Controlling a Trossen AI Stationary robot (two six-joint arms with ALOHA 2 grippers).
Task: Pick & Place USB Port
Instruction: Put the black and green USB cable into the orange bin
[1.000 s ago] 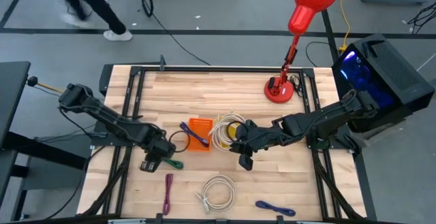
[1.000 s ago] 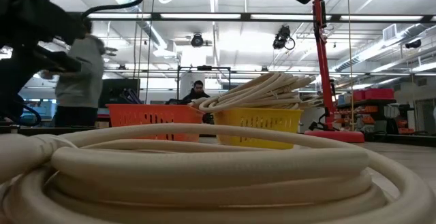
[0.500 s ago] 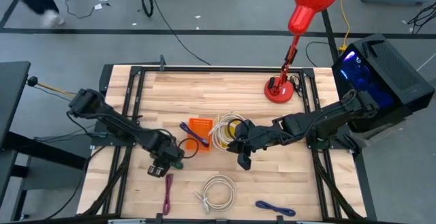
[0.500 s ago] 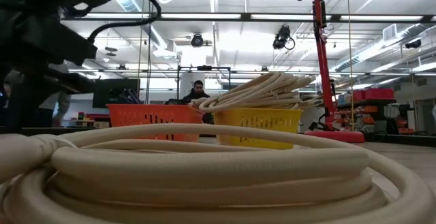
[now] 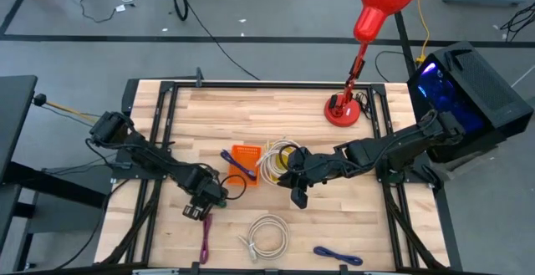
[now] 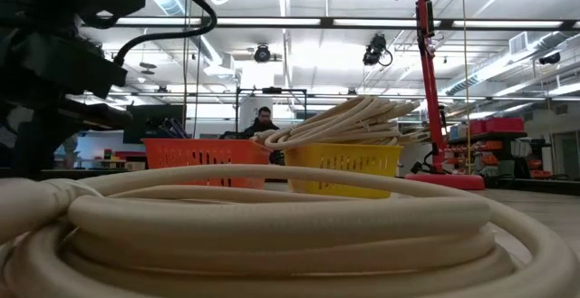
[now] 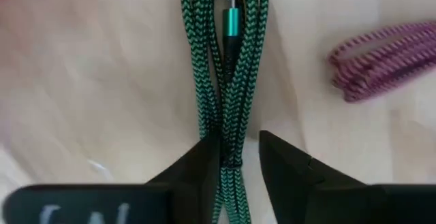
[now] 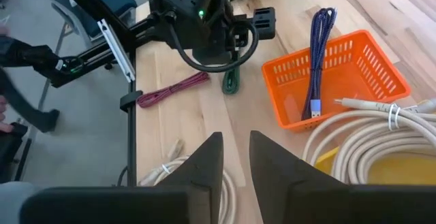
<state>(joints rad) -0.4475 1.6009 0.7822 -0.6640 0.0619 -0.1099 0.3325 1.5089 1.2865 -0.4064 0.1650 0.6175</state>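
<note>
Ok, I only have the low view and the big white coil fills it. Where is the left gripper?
Observer: The left gripper is down at the table's left part, next to a maroon cable, its fingers either side of the green cable.
Operator: Is it clamped on it?
Observer: Not by the left wrist view; a gap shows between the cable and one finger.
Operator: And the right arm?
Observer: The right gripper hangs by the yellow basket, fingers slightly apart and nothing between them.
</note>
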